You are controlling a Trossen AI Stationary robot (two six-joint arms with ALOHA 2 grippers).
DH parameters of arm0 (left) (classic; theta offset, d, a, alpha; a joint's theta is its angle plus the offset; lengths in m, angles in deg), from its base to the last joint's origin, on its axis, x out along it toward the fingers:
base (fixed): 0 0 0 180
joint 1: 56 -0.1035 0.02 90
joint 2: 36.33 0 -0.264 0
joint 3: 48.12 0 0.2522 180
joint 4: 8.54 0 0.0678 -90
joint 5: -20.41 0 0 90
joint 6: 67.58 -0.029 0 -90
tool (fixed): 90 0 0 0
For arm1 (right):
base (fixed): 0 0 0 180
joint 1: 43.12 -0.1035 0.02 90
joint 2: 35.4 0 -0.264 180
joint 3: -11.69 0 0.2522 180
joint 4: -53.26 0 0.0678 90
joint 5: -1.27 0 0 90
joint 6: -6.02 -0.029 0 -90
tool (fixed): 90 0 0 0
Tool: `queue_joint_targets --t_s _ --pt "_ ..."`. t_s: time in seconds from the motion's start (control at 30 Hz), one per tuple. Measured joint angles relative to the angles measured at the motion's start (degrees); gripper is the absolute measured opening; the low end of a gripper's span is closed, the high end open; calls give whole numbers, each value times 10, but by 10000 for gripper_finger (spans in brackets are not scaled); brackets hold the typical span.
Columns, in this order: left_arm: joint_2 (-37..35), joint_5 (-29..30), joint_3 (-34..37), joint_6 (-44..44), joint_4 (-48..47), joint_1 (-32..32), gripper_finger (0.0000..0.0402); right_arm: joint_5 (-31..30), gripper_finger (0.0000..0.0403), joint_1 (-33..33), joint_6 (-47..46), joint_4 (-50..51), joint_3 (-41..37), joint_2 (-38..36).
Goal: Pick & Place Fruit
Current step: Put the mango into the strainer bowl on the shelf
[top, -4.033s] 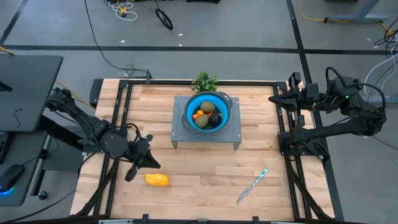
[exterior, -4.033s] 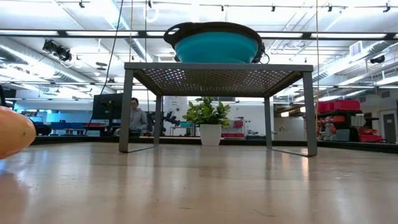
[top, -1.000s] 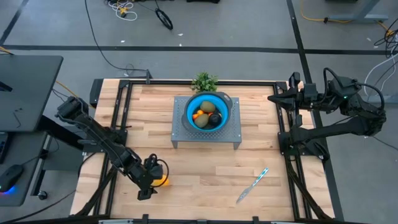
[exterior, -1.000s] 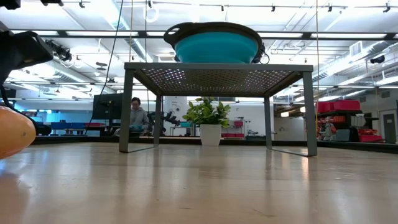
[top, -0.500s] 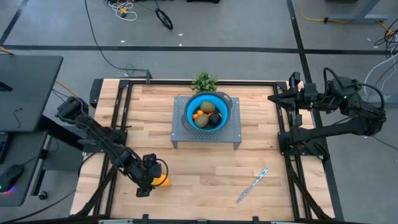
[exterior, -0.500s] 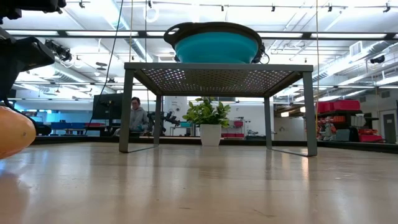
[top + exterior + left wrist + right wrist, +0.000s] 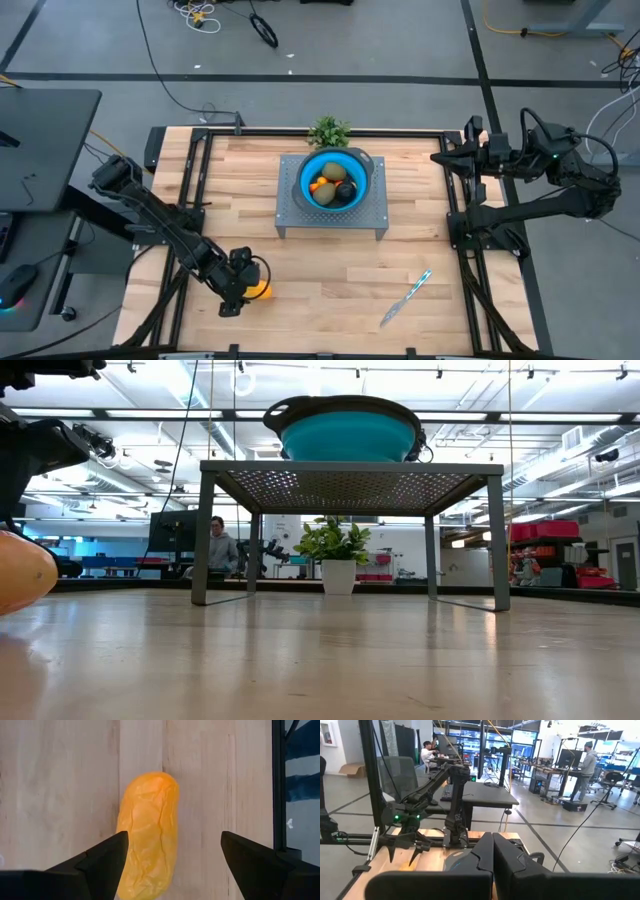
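Observation:
The larger yellow-orange oblong fruit [image 7: 147, 837] lies on its side on the wooden table near the front left; it also shows in the high view [image 7: 263, 291] and at the low view's left edge [image 7: 20, 572]. My left gripper [image 7: 175, 851] hangs open above it, pointing steeply down, one finger on each side of the fruit [image 7: 242, 288]. Small orange, olive-brown and near-black fruits sit in the blue bowl [image 7: 318, 167] on a grey perforated stand [image 7: 370, 215]. My right gripper [image 7: 492, 851] waits shut, raised at the table's right edge [image 7: 442, 158].
A silver knife with a light-blue handle [image 7: 406, 297] lies at the front right. A green plant [image 7: 328, 130] stands behind the stand at the far edge. Bare wood stretches between the fruit and the stand. A person [image 7: 216, 546] sits in the room beyond.
My left gripper has come down over the oblong fruit, and its fingers have opened. The fruit lies as before.

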Motion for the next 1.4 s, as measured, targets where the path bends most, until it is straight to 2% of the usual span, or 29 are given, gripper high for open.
queue_joint_targets --t_s 0.43,0.8,1.4 --pt "0 5 0 6 -14 0 370 -12 0 0 -9 0 0 0" --pt "2 32 0 -33 -14 0 369 -15 0 0 -9 0 0 0" --pt "2 41 10 -32 -28 1 369 -15 0 0 -9 0 0 0"
